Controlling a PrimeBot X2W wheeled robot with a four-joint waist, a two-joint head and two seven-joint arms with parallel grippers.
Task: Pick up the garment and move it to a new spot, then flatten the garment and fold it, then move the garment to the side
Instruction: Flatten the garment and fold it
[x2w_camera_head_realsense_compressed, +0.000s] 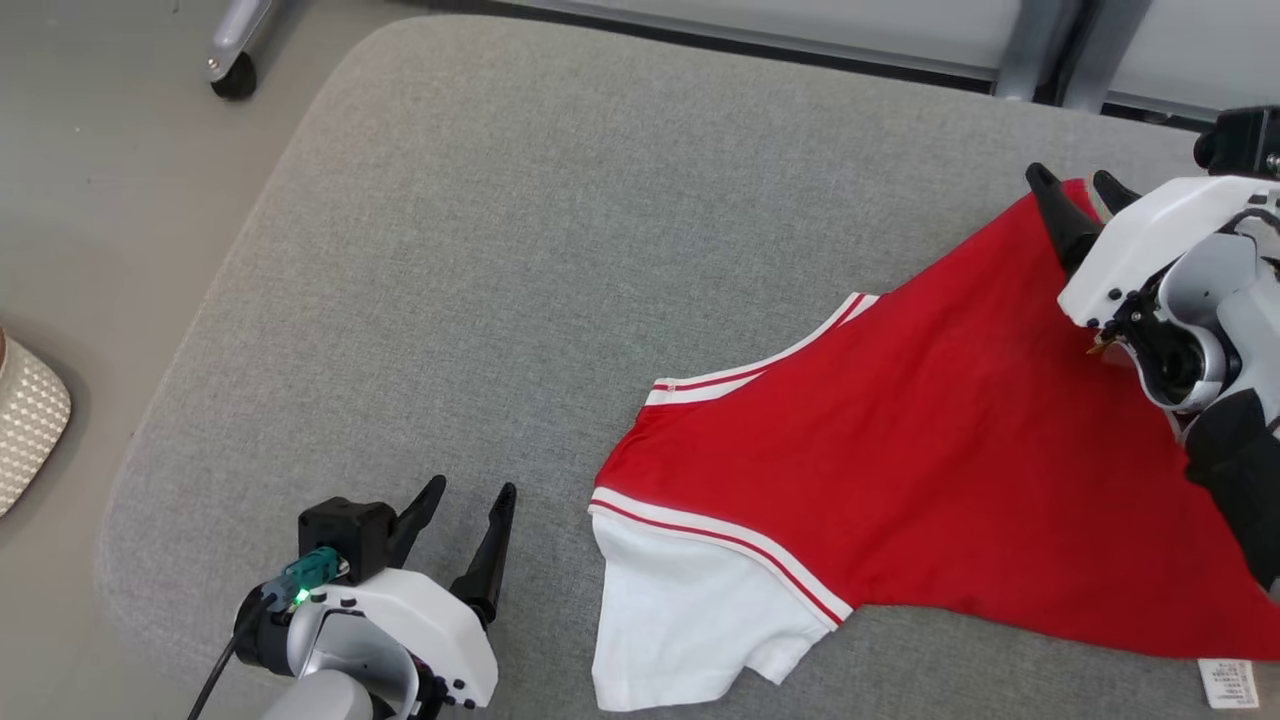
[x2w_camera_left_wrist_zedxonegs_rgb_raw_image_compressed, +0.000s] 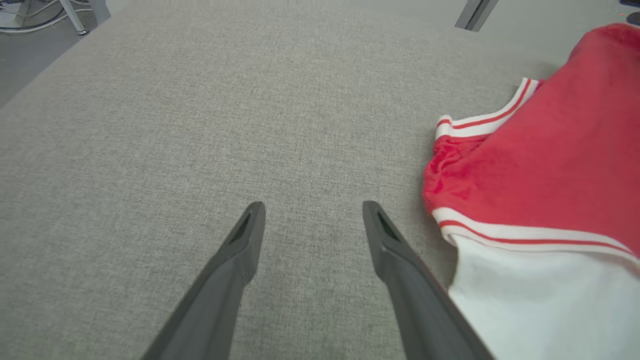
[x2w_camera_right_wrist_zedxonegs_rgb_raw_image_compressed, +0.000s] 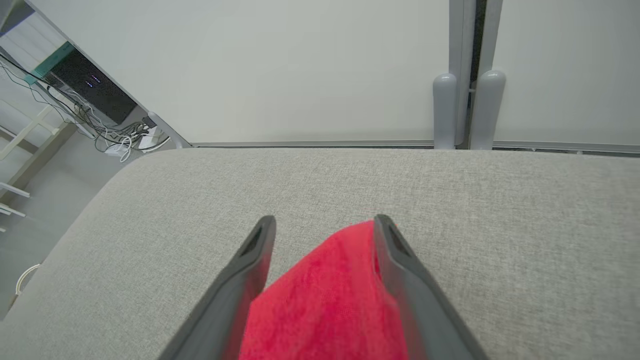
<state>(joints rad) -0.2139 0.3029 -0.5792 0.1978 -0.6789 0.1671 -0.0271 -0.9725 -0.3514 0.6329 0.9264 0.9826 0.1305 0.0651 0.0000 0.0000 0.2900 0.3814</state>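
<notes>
Both jaws released: right gripper (x2w_camera_head_realsense_compressed: 1068, 175) straddles a corner of the red white-sleeved shirt (x2w_camera_head_realsense_compressed: 900, 450) on the grey fabric counter (x2w_camera_head_realsense_compressed: 500, 250), left gripper (x2w_camera_head_realsense_compressed: 472, 487) nearby.

The garment (x2w_camera_head_realsense_compressed: 940, 440) is soft matt cloth. Grey pad (x2w_camera_head_realsense_compressed: 500, 250) under it looks like coarse woven fabric, pretty rough.

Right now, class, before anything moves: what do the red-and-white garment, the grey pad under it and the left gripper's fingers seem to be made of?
Garment: soft knit, probably cotton jersey, matte; it drapes and creases.
Grey pad: woven upholstery cloth, matte; visible weave, rounded edge.
Left gripper's fingers: dark moulded plastic, likely; smooth, with a dull sheen.
</notes>
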